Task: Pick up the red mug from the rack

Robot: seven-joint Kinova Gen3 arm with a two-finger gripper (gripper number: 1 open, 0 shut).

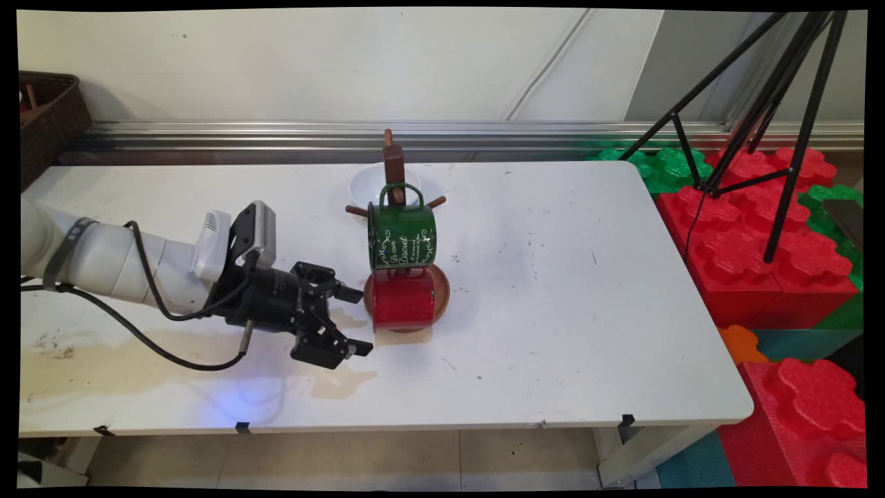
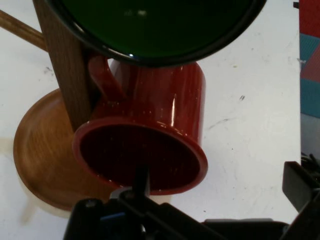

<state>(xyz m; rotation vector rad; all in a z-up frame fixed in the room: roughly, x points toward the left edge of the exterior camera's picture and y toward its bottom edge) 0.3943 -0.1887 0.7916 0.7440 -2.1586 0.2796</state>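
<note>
So the white table (image 1: 539, 290) is carrying everything here, smooth top with a yellowish stain spreading under the arm. Off its right edge, chunky red and green foam blocks (image 1: 753, 228) are sitting with a black tripod (image 1: 767, 111) standing over them. In the middle a wooden mug tree (image 1: 394, 169) is rising from a round wooden base (image 2: 40, 150), with a white bowl (image 1: 363, 185) sitting behind it. Two glossy enamel mugs are hanging on it: the green mug (image 1: 402, 237) up top, and the red mug (image 1: 403, 299) just below, lying sideways with its long axis level and its open mouth facing left at the claw (image 1: 363, 321). The black claw is sitting wide open just left of the red mug, holding nothing, and I can't tell if it's touching the rim.
</note>
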